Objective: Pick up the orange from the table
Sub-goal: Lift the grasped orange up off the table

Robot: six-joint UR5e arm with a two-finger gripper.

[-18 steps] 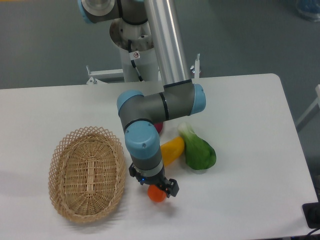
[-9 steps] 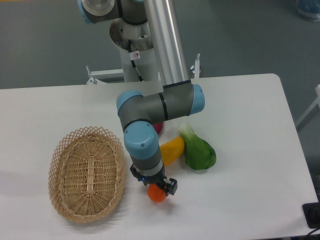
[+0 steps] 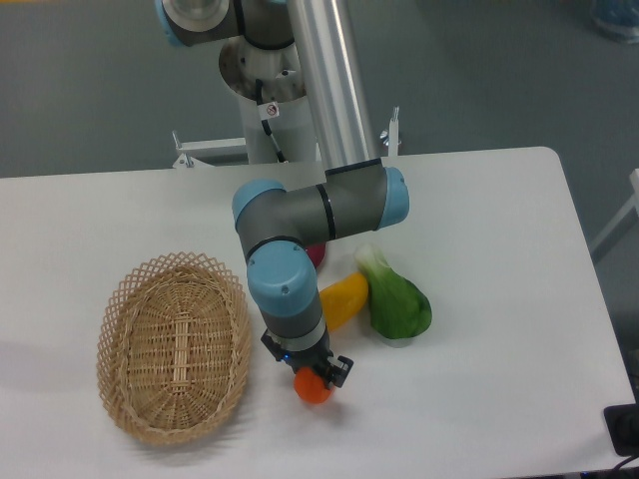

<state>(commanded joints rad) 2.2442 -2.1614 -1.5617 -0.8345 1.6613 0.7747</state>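
Note:
The orange is small, bright orange-red and sits on the white table near the front, just right of the basket. My gripper points straight down over it, and its black fingers are drawn in against the orange's sides. The upper part of the orange is hidden under the gripper. The orange still rests on the tabletop.
A woven wicker basket lies left of the gripper. An elongated yellow-orange fruit and a green vegetable lie just behind and right of the orange. A dark magenta fruit is mostly hidden behind my arm.
The gripper's fingers have closed inward around the orange over the last second. The arm and the orange have stayed in place.

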